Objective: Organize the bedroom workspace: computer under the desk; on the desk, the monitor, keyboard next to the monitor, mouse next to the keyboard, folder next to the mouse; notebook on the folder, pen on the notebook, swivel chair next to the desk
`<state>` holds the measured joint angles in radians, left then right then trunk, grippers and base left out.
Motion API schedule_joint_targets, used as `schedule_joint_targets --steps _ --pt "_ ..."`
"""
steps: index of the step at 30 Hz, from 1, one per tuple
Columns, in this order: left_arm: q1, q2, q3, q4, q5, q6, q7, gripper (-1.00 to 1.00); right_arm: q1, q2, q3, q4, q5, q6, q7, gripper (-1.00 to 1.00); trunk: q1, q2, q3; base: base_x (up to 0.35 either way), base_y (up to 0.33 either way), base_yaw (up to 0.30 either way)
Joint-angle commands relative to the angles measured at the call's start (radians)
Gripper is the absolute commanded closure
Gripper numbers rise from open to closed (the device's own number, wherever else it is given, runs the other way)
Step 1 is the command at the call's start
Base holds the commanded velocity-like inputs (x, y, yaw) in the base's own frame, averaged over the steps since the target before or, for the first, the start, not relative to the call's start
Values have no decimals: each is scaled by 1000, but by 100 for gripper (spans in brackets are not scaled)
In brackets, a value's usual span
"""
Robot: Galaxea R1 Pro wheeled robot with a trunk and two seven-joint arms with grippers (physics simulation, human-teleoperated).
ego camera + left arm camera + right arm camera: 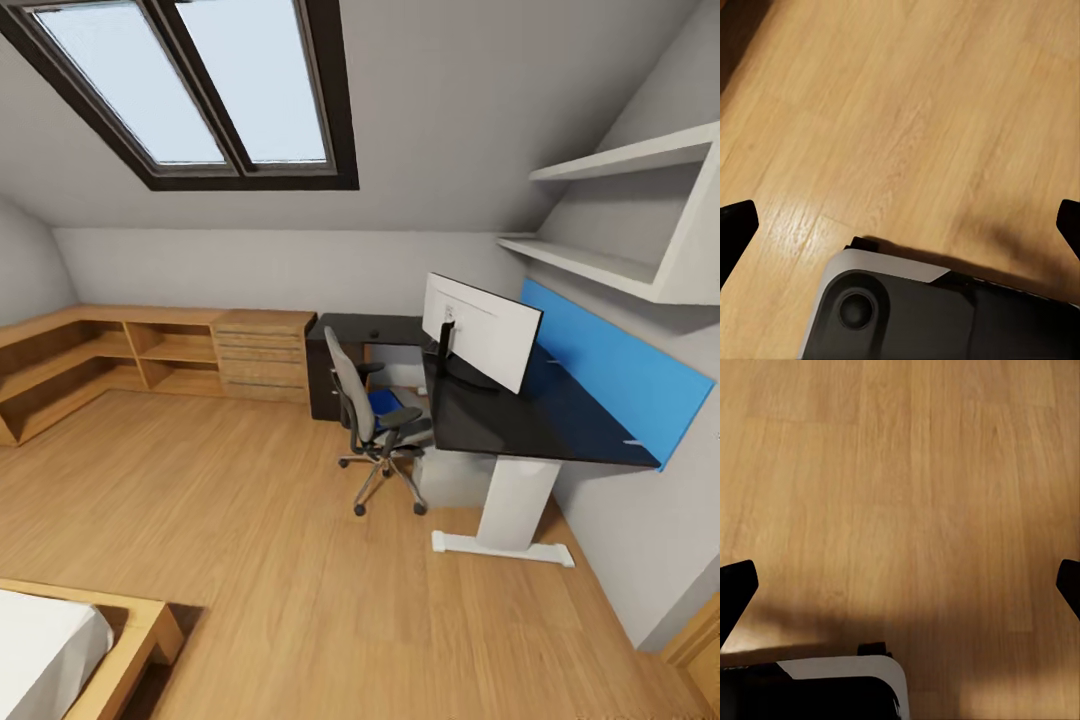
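The desk (560, 425) with its glossy black top stands against the right wall in the head view. The wide monitor (480, 330) stands on it, white back toward me. The grey swivel chair (345, 385) sits at the desk's inner corner with the blue folder (383, 402) lying on its seat. The keyboard, mouse, notebook, pen and computer are hidden or too small to tell. My left gripper (900, 225) and right gripper (900, 585) hang open over bare wooden floor, fingertips wide apart, nothing between them.
Light wooden low cabinets (150, 350) line the far left walls. A bed corner (60, 650) lies at the near left. White shelves (620, 210) and a blue wall panel (620, 370) hang above the desk. Open wooden floor (250, 520) stretches between me and the chair.
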<state>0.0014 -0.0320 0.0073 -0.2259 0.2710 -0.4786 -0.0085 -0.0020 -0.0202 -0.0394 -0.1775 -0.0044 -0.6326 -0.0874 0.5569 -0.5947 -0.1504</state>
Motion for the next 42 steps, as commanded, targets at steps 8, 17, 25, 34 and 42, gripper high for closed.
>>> schedule_joint_targets --steps 8,17,25,34,42 --pt "0 0 0 -1 4 -2 -1 -100 0 0 -4 0 0 -2 1 -100 0 -1 -14 15 4 -112" --pt "0 0 1 -1 4 -2 -1 -100 0 0 -4 0 0 -2 1 -100 0 -1 -25 2 1 -185" --pt "0 0 0 -1 4 -2 -1 -100 0 1 -4 0 0 -2 1 -100 0 -1 -35 0 152 -207" --pt "0 0 0 -1 4 -2 -1 -100 0 0 -34 0 -1 -2 1 -100 0 -1 -45 0 282 -147" --pt "0 0 0 -1 4 -2 -1 -100 0 0 -67 0 0 -2 1 -100 0 -1 -53 0 77 -17"
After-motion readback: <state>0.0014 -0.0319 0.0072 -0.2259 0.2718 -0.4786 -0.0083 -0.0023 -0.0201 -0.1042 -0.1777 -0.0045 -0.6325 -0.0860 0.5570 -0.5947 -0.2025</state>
